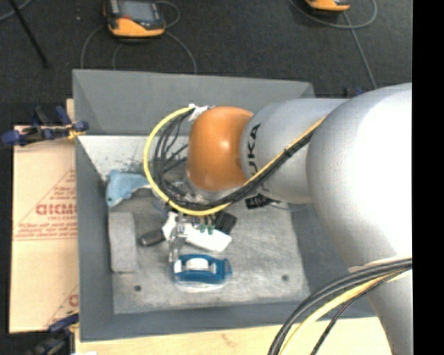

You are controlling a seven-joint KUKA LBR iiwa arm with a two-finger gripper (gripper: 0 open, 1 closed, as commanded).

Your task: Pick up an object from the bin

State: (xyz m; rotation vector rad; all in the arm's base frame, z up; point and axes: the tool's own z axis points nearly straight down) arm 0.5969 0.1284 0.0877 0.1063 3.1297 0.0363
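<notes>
Arm (291, 156) hangs low in the bin (277, 267) — over a blue tape dispenser (200, 271).

Blue tape dispenser (200, 272) with a white roll inside, lying flat, near the grey foam block (123, 241), toward its lower right.

Light blue cloth (123, 186) crumpled far left; grey block (123, 240) beside it; orange-black device (135, 17) on floor (243, 41)

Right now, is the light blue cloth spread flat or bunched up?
Bunched up: the light blue cloth lies rumpled, with uneven folds, in the bin's far left corner.
</notes>
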